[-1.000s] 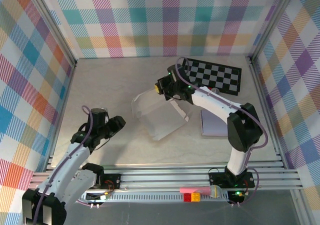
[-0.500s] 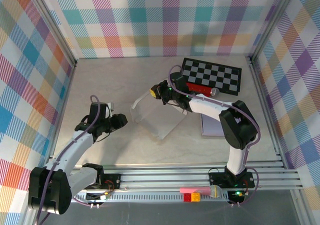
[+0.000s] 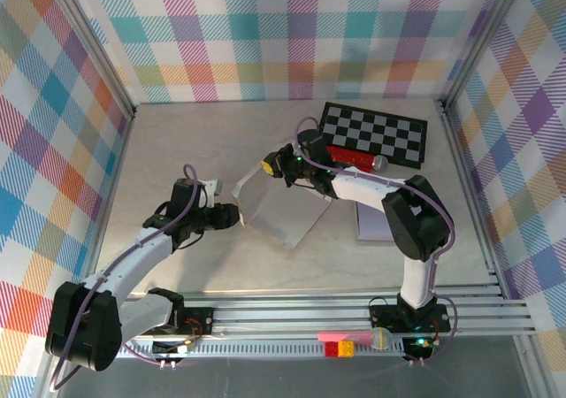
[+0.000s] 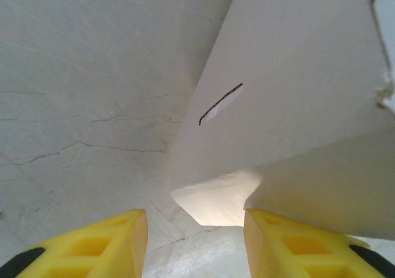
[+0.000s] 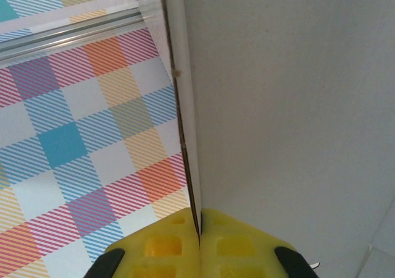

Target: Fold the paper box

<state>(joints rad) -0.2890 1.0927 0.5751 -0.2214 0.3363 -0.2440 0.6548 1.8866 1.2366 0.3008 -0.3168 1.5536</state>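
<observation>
Entry: the white paper box point(image 3: 281, 210) lies half-formed near the middle of the pale desk point(image 3: 177, 141), with one panel tilted upward. The right claw point(image 3: 276, 164) is clamped on the thin top edge of that raised panel at the box's far-left corner. In its wrist view I see the yellow pads point(image 5: 166, 253) pressed together with the card edge pinched between them. The left claw point(image 3: 237, 217) sits low at the box's near-left side, jaws parted and gripping nothing, with a rounded flap corner just ahead of the gap. A black-and-white checkered board point(image 3: 376, 134) lies far right, apart from the box.
</observation>
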